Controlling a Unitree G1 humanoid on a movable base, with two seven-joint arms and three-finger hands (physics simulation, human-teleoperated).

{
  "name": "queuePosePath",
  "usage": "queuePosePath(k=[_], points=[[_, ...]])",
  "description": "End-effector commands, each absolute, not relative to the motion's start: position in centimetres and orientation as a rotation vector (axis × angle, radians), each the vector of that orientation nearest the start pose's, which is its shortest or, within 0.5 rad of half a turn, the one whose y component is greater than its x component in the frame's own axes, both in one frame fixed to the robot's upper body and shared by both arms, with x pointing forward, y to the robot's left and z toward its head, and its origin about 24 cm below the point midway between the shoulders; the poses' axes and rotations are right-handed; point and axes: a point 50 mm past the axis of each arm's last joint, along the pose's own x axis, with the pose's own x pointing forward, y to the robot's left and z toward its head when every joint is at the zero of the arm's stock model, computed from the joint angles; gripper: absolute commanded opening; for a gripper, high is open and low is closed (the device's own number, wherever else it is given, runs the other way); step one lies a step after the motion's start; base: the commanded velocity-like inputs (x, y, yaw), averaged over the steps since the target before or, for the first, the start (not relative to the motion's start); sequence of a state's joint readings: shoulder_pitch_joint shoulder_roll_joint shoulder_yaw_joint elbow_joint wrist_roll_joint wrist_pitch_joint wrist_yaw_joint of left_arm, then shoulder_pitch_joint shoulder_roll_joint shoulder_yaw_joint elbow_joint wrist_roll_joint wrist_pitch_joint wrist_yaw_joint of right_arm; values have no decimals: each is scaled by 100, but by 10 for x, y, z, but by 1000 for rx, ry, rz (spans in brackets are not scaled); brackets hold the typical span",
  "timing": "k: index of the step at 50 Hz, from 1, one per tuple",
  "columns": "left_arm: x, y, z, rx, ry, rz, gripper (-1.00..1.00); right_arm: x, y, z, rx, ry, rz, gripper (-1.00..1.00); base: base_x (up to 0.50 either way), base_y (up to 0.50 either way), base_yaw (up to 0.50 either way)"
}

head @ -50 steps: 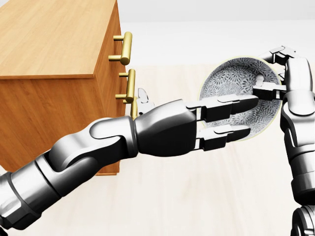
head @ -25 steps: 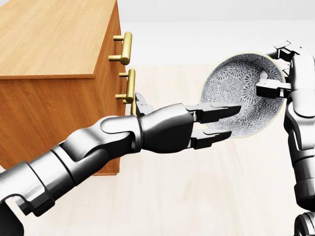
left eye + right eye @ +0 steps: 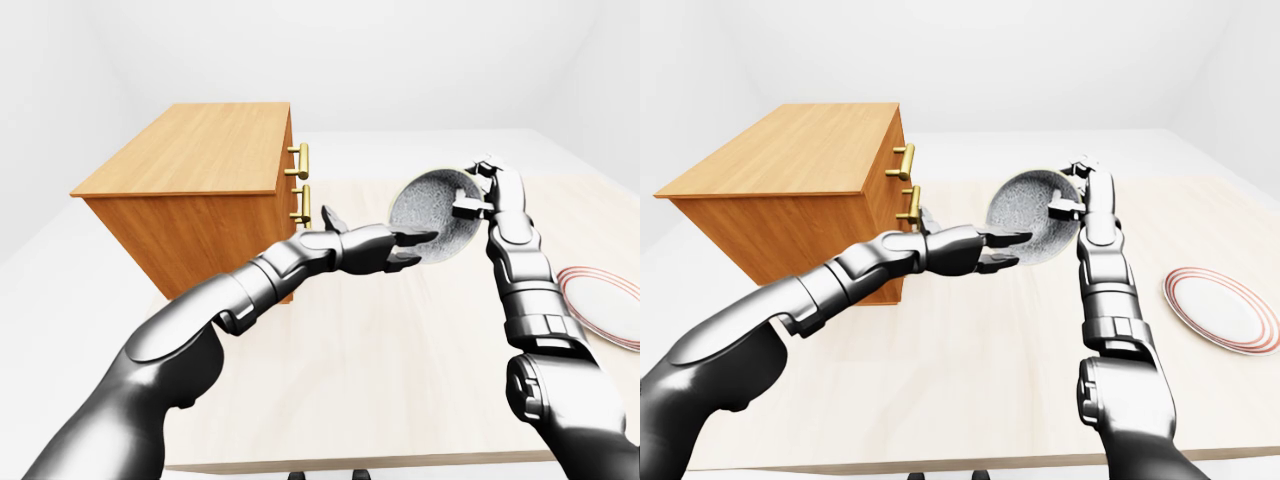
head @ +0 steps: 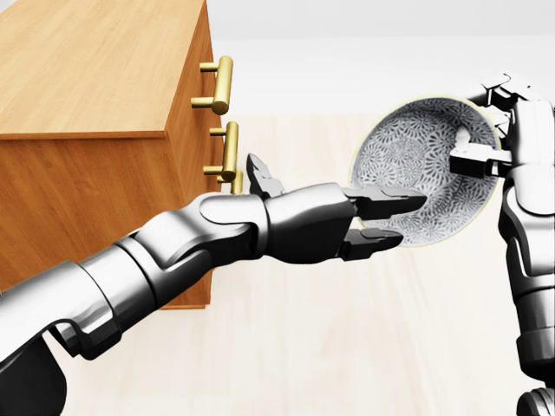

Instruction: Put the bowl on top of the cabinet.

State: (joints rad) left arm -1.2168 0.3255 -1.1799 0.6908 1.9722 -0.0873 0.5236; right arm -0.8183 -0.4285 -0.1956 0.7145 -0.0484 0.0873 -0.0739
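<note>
A grey patterned bowl (image 4: 416, 160) with a cream rim hangs tilted on edge above the table, its inside facing me. My right hand (image 4: 482, 130) is shut on its right rim, thumb inside and fingers behind. The left hand (image 4: 381, 223) reaches in from the left, open, its straight fingers (image 4: 390, 204) lying across the bowl's lower left edge; I cannot tell whether they touch it. At the left of the view stands the wooden cabinet (image 4: 95, 69), its flat top bare, with brass handles (image 4: 221, 87) facing the bowl.
A white plate (image 3: 1222, 310) with red rings lies on the light wooden table (image 3: 380, 370) at the right. The table's near edge runs along the bottom of the eye views. White floor and walls surround it.
The left hand has drawn back to the left from the bowl's middle to its lower left edge, its thumb rising. The right hand has lifted the bowl slightly.
</note>
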Motion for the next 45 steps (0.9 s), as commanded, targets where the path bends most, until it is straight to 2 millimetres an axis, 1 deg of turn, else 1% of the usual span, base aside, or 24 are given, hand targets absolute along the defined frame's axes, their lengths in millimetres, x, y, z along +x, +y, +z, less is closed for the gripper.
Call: queuePosePath(k=[1, 3, 6, 9, 10, 13, 16, 20, 22, 24, 26, 30, 34, 37, 38, 40, 42, 45], points=[[333, -26, 143, -2250, 1831, 339, 100, 381, -264, 165, -246, -73, -341, -100, 0, 0, 0], [332, -30, 147, -2262, 1859, 315, 100, 381, -264, 166, -245, -74, -339, -100, 0, 0, 0], [316, -40, 168, -2264, 2020, 183, 100, 382, -263, 166, -245, -73, -337, -100, 0, 0, 0], [312, -42, 178, -2257, 2055, 133, 100, 382, -263, 163, -246, -65, -337, -100, 0, 0, 0], [316, -43, 178, -2277, 2039, 135, 100, 381, -263, 163, -247, -64, -336, -100, 0, 0, 0], [324, -41, 171, -2276, 1960, 193, 100, 381, -263, 163, -247, -70, -336, -100, 0, 0, 0], [331, -41, 174, -2312, 1924, 188, 100, 380, -263, 163, -246, -69, -337, -100, 0, 0, 0], [344, -39, 171, -2344, 1820, 230, 100, 379, -261, 160, -246, -69, -333, -100, 0, 0, 0], [351, -38, 175, -2341, 1758, 233, 100, 379, -262, 159, -245, -67, -331, -100, 0, 0, 0], [354, -40, 178, -2351, 1730, 221, 100, 379, -262, 158, -246, -63, -332, -100, 0, 0, 0], [356, -42, 181, -2372, 1721, 208, 100, 379, -261, 160, -243, -69, -331, -100, 0, 0, 0], [360, -42, 178, -2398, 1691, 185, 100, 377, -262, 161, -243, -84, -329, -100, 0, 0, 0], [372, -40, 193, -2465, 1606, 120, 100, 376, -264, 161, -242, -85, -335, -100, 0, 0, 0], [376, -40, 197, -2488, 1548, 101, 100, 375, -263, 164, -241, -100, -334, -100, 0, 0, 0], [378, -40, 203, -2481, 1532, 108, 100, 375, -263, 165, -243, -103, -333, -100, 0, 0, 0], [376, -42, 192, -2484, 1540, 116, 100, 375, -264, 167, -241, -111, -335, -100, 0, 0, 0], [376, -42, 188, -2480, 1529, 122, 100, 373, -264, 167, -239, -119, -332, -100, 0, 0, 0], [376, -44, 189, -2487, 1524, 128, 100, 372, -265, 168, -240, -126, -335, -100, 0, 0, 0]])
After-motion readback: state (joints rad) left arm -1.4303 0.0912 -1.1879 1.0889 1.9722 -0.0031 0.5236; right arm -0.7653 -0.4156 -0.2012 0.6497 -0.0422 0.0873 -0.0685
